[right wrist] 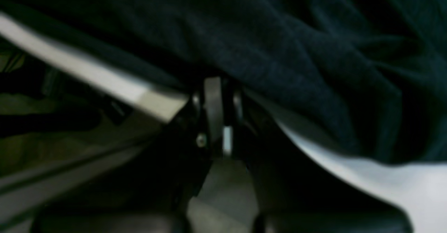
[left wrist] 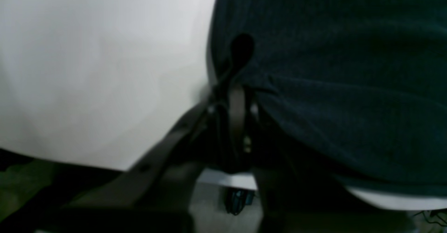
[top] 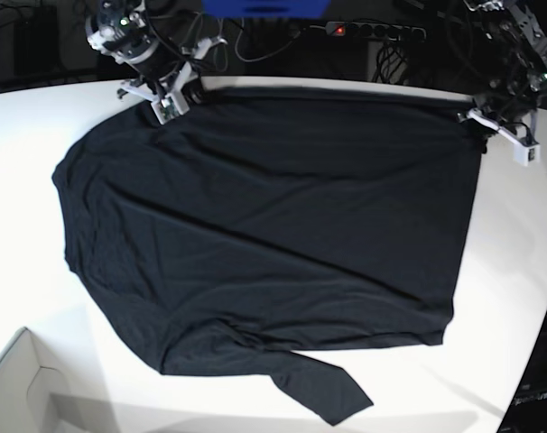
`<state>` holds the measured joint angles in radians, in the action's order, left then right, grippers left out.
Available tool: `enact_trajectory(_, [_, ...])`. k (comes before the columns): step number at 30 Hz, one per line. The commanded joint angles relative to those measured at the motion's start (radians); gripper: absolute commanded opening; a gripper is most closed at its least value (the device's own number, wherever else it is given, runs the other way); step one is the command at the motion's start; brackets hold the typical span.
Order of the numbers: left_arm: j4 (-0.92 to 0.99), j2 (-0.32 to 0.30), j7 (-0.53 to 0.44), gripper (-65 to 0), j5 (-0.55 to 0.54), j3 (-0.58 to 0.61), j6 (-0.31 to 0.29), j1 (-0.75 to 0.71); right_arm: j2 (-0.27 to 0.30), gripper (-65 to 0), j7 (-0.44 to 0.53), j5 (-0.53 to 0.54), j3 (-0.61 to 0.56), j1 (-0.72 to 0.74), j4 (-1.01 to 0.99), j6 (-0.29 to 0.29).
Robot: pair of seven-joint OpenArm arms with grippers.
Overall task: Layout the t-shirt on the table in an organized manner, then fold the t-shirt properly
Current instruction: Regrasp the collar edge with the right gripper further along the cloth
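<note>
The black t-shirt [top: 273,244] lies spread over the white table [top: 517,271], one sleeve trailing toward the near edge. My left gripper [top: 479,124] sits at the shirt's far right corner. In the left wrist view this gripper [left wrist: 237,86] is shut, pinching the t-shirt [left wrist: 331,86] at its edge beside bare table [left wrist: 87,68]. My right gripper [top: 188,95] is at the shirt's far left corner. The right wrist view shows it [right wrist: 218,86] shut, with the t-shirt [right wrist: 279,51] bunched at its tips over the table edge [right wrist: 401,184].
A white cardboard box corner [top: 21,388] stands at the near left. Cables and a power strip [top: 373,32] run behind the table's far edge. The table's curved edge falls away at the right.
</note>
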<state>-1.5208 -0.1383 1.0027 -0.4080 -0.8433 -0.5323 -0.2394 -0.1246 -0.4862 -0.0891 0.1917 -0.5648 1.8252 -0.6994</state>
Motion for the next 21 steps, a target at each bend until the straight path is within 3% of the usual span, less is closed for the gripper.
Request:
enact_trajectory(1, [-0.008, -0.021, 0.008, -65.0, 0.024, -0.023, 0.007, -0.002, 0.003, -65.0, 0.01, 0.012, -0.001, -0.013, 0.026, 0.001])
enact_trajectory(8, [-0.01, -0.044, 0.008, -65.0, 0.024, -0.043, 0.007, 0.001, 0.006, -65.0, 0.005, 0.009, -0.054, -0.045, 0.035, 0.001])
enact_trajectory(15, [-0.01, -0.045, 0.008, -65.0, 0.024, -0.043, 0.007, 0.002, 0.026, -64.3, -0.108, 0.009, -0.082, -0.042, 0.038, 0.001])
enact_trajectory(21, [-0.01, -0.045, 0.003, -65.0, 0.022, -0.043, 0.007, 0.002, 0.033, -48.5, -0.113, 0.009, -0.087, -0.045, 0.04, 0.001])
